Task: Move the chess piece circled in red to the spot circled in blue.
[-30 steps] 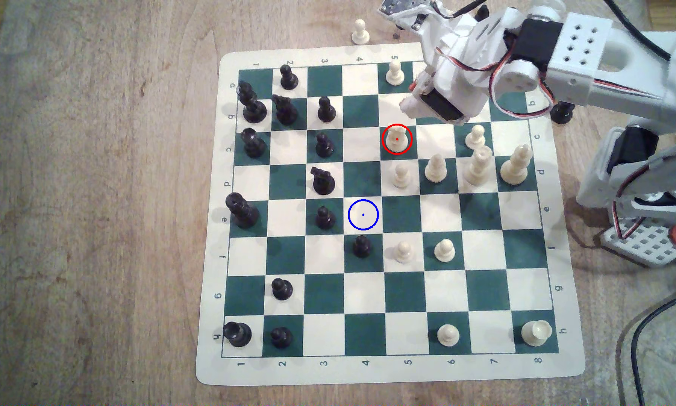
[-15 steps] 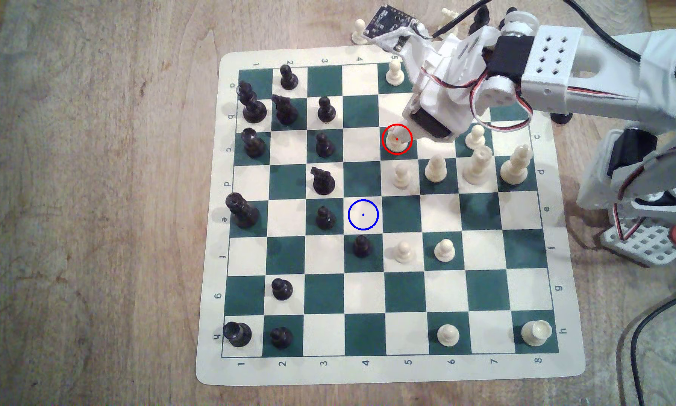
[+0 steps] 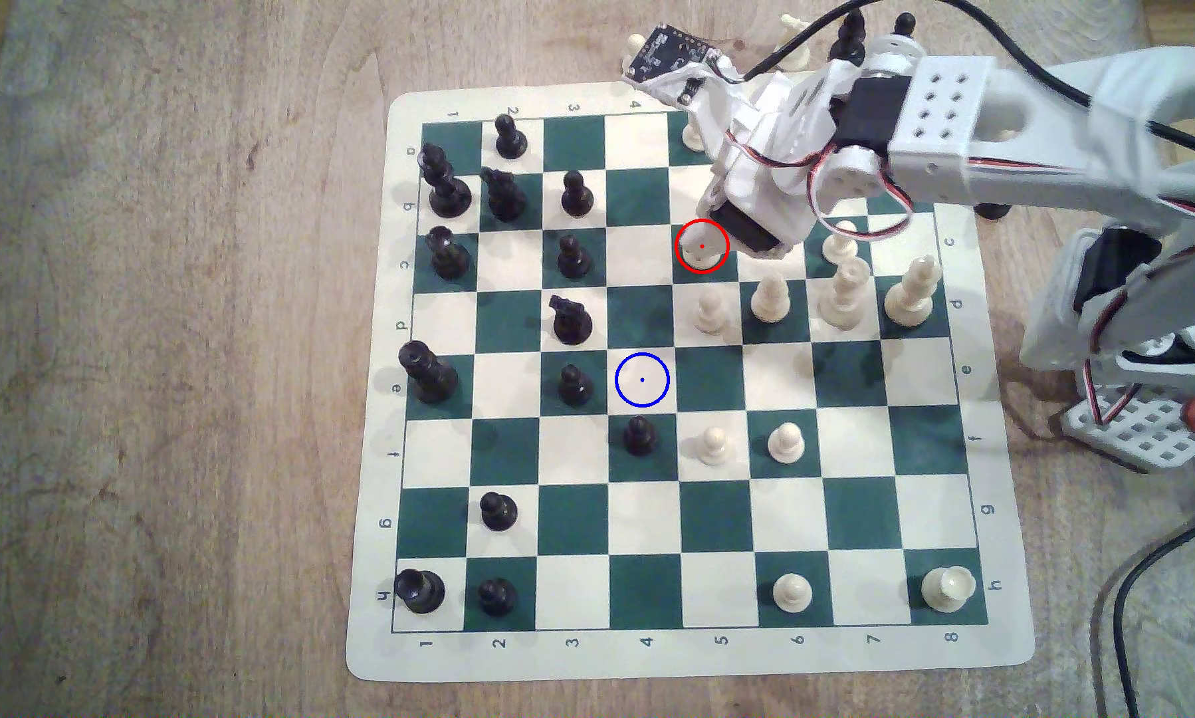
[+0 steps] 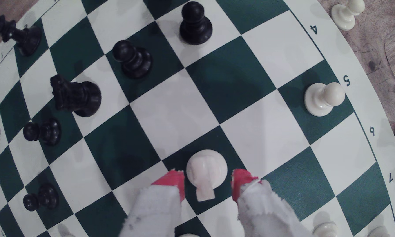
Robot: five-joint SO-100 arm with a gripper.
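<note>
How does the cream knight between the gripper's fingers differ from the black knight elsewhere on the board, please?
The chess piece is cream and stands on a green square; the black knight is dark and stands on a cream one. The chess piece sits between the open gripper's red-tipped fingers; the black knight stands away from them. Both are upright, with wide round bases and blocky heads.

The white plastic arm (image 3: pixel 954 138) carries black servos, red-and-white wires, a bare circuit board (image 3: pixel 667 54), and red-tipped, white-wrapped fingers (image 4: pixel 171 182).

Only readable stuff is on the board (image 3: pixel 691 666) border: nos. 1-8 along the 6 and 12 o'clock edges, letters a-h down the 3 and 9 o'clock sides. Wrist cam catches 4-8.
</note>
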